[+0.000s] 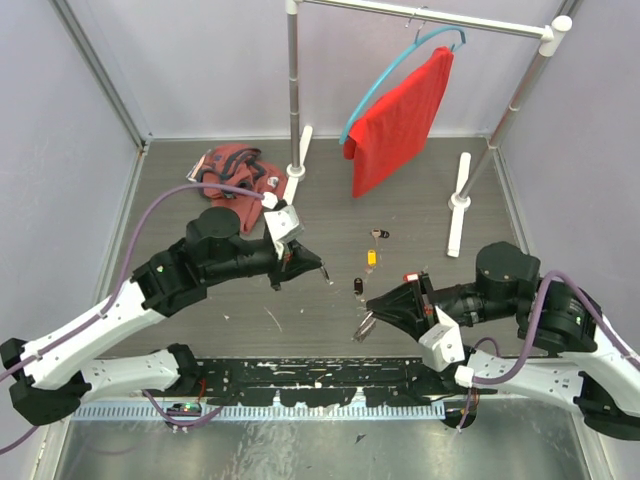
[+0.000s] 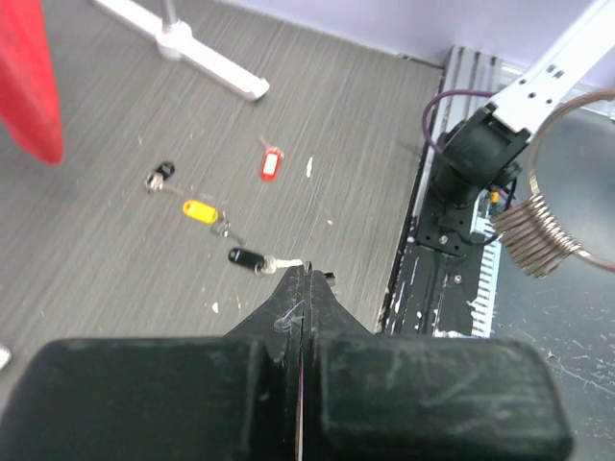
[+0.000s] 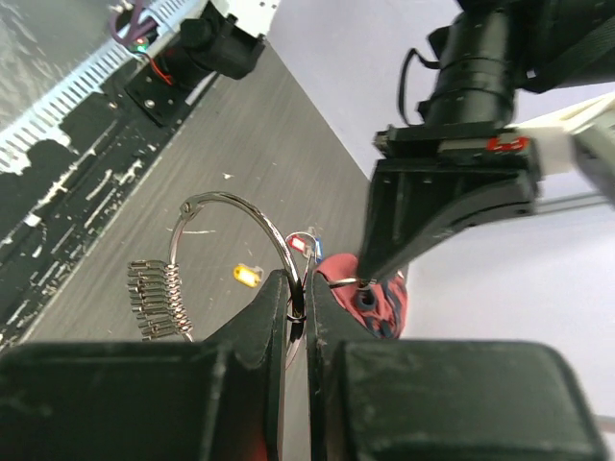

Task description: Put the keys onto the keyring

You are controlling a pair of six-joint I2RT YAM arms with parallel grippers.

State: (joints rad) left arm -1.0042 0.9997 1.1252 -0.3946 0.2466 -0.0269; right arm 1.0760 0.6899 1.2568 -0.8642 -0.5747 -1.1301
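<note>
Reporting both arms at one station above the bench [image 1: 300,330]. My right fingers [image 3: 269,309] are clamped on the keyring [image 2: 531,238], gripping the wire itself. The ring stands up out of them, clear of the bench, with its stack of coiled loops to one side. My left fingers [image 2: 327,309] are pressed together. A small silver loop and a bluish piece show at their tip in the right wrist view; I cannot tell whether a key is pinched there.

Governing relation: the keyring lies to the right of my left fingers and nearer, close but apart, with its open face turned toward them. The left fingers point right, toward it.

Loose keys lie flat on the bench. The black-tagged key [image 2: 246,257] sits just beyond the left fingertips, between the two arms, and the right arm is the nearer to it. Its long axis runs roughly far to near, tag at the far end, blade toward the near side. The yellow-tagged key [image 2: 200,210], red-tagged key [image 2: 270,162] and second black-tagged key [image 2: 159,174] lie farther off, apart from one another.

Judgement: no key is on the ring yet.
</note>
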